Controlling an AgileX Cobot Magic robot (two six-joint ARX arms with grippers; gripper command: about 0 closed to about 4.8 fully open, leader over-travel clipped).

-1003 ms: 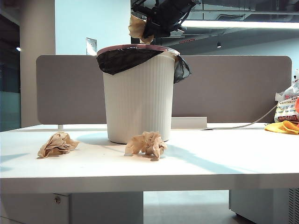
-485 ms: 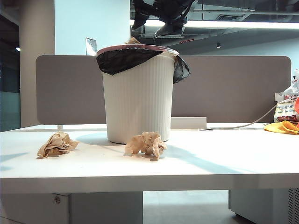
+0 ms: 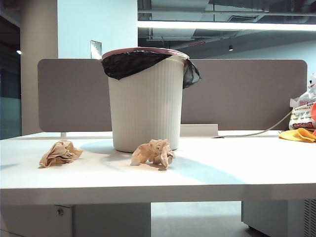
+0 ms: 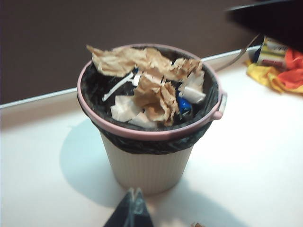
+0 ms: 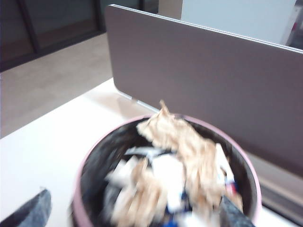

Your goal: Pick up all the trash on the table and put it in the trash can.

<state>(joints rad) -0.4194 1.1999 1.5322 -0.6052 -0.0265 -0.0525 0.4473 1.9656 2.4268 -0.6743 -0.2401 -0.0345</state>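
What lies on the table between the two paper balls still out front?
Nothing: in the exterior view, bare table separates the left paper ball from the middle paper ball; the trash can stands behind that stretch.

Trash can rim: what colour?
Pink, above a black liner; the trash can rim shows best in the left wrist view.

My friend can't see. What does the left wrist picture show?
A cream trash can with a pink rim stands on the white table, holding crumpled tan paper and white scraps. The left gripper, shut, hangs in front; orange-yellow cloth lies behind.
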